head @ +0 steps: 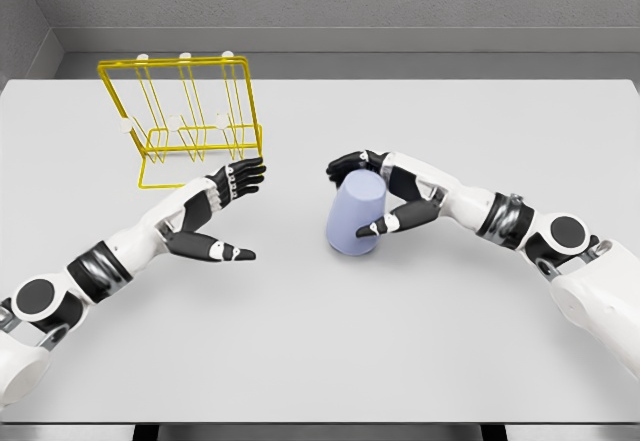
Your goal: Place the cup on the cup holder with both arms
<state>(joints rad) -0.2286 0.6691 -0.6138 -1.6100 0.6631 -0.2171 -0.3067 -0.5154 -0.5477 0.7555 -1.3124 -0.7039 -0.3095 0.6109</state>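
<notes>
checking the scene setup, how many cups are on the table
1. A single pale blue cup stands upside down on the white table, right of centre, with the right hand wrapped around it. None hang on the yellow wire cup holder.

Right robot hand (385, 196) grips the cup (355, 217); left robot hand (222, 211) open beside the cup holder (185, 121).

Cup (355, 217) on table (320, 361), right of cup holder (190, 121).
</notes>
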